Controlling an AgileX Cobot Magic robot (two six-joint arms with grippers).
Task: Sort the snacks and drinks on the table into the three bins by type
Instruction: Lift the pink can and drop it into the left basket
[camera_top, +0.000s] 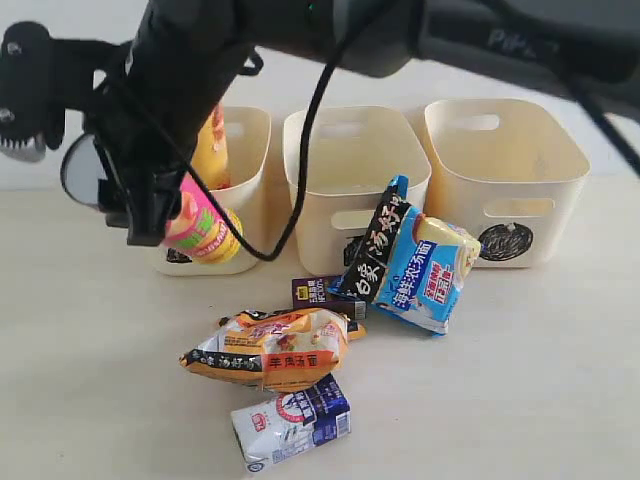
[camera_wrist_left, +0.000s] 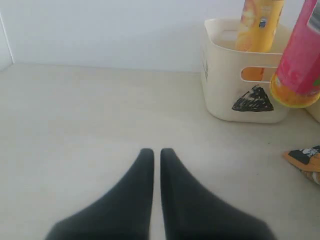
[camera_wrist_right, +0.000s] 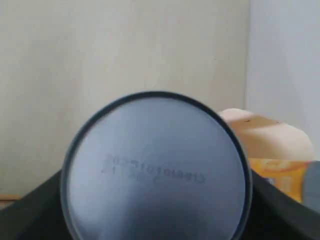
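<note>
Table (camera_top: 90, 380) bears three bins (camera_top: 340, 185); orange packet (camera_top: 270, 350), blue packet (camera_top: 415, 270), white carton (camera_top: 292, 422), purple carton (camera_top: 318, 293) lie near.

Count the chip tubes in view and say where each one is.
2. The yellow-orange tube stands inside the triangle-marked bin; the pink tube hangs tilted in the right gripper, close by that bin. The arm may hide more.

Glossy crinkled orange packet (camera_top: 268, 350), smooth plastic bins (camera_top: 565, 225), matt plain table (camera_top: 540, 380).

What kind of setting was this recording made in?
Probably a robot lab test bench rather than a home: a plain pale table against a blank white wall, three alike cream bins with hand-scribbled marks, and a robot arm holding a pink chip tube.
</note>
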